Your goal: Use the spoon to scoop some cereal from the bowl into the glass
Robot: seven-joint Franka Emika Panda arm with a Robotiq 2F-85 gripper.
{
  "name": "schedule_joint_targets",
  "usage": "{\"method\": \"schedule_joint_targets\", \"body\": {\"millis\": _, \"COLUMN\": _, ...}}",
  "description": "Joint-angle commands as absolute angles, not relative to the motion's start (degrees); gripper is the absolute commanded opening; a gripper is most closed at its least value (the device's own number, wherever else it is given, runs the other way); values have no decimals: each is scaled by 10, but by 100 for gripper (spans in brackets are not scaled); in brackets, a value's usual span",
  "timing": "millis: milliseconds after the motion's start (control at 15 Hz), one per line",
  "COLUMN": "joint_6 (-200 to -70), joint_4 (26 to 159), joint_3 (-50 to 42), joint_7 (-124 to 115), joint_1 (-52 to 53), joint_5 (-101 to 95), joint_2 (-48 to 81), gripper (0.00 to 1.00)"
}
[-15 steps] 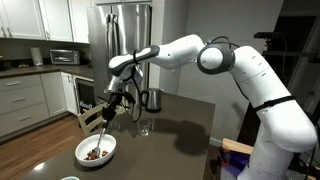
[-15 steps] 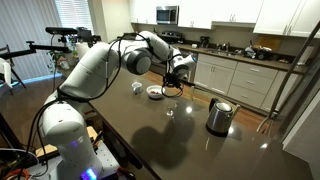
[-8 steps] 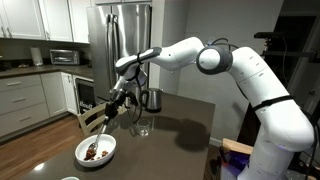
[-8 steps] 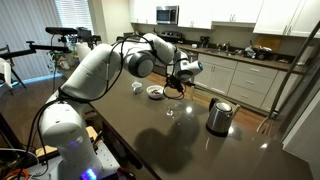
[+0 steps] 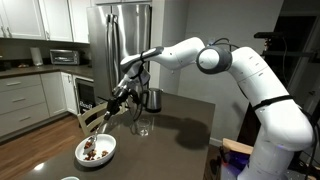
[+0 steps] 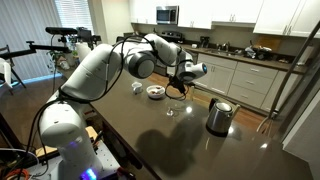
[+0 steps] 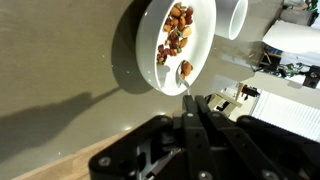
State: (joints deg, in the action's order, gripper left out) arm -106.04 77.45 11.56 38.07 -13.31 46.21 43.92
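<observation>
My gripper [image 5: 121,99] [image 6: 184,82] [image 7: 193,100] is shut on the handle of the slim spoon [image 7: 186,72] [image 5: 106,120]. It hangs above the table between bowl and glass. In the wrist view the spoon's head lies over the near rim of the white bowl [image 7: 150,50] [image 5: 82,157] [image 6: 155,93] and seems to carry a brown bit. Brown and reddish cereal [image 7: 177,28] [image 5: 94,153] lies inside the bowl. The small clear glass [image 5: 143,126] [image 6: 171,109] stands upright on the dark table, beside the bowl. It is out of the wrist view.
A steel kettle [image 5: 152,99] [image 6: 220,116] stands beyond the glass. A white cup [image 6: 137,87] [image 7: 233,15] sits close to the bowl. The table edge runs just past the bowl [image 5: 70,170]. Kitchen counters and a fridge [image 5: 122,40] line the background.
The gripper has risen slightly and shifted a little from over the bowl toward the glass, taking the spoon with it. Bowl, glass and kettle have not moved.
</observation>
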Motion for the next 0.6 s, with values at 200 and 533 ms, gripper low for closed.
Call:
{"method": "schedule_joint_targets", "body": {"millis": 200, "joint_6": -1032, "joint_4": 799, "joint_3": 96, "joint_7": 387, "joint_1": -143, "joint_5": 513, "joint_2": 406, "gripper": 1}}
{"method": "schedule_joint_targets", "body": {"millis": 533, "joint_6": -1033, "joint_4": 833, "joint_3": 75, "joint_7": 383, "joint_1": -139, "joint_5": 525, "joint_2": 358, "gripper": 1}}
